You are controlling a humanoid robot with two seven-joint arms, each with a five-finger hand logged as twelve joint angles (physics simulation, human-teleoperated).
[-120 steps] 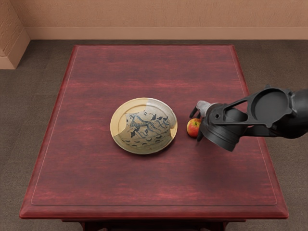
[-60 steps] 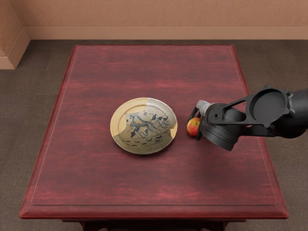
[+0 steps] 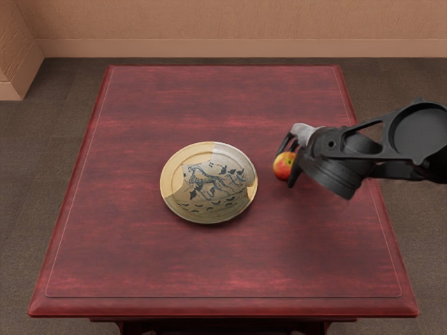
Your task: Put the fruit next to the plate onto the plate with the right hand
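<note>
Right hand (image 3: 296, 145): mine, reaching in from the right edge, dark fingers clasped round the apple (image 3: 283, 166).
Fruit: small, round, red and yellow, held just right of the plate (image 3: 170, 176), not on it.
Dish: round glazed ceramic at centre frame, ochre rim, dark brushed figure.
Surface: the table (image 3: 174, 105) was rectangular, glossy reddish wood with streaked grain.
Room: grey-brown carpet (image 3: 408, 77) around it, tan wall (image 3: 209, 21) along the top.
</note>
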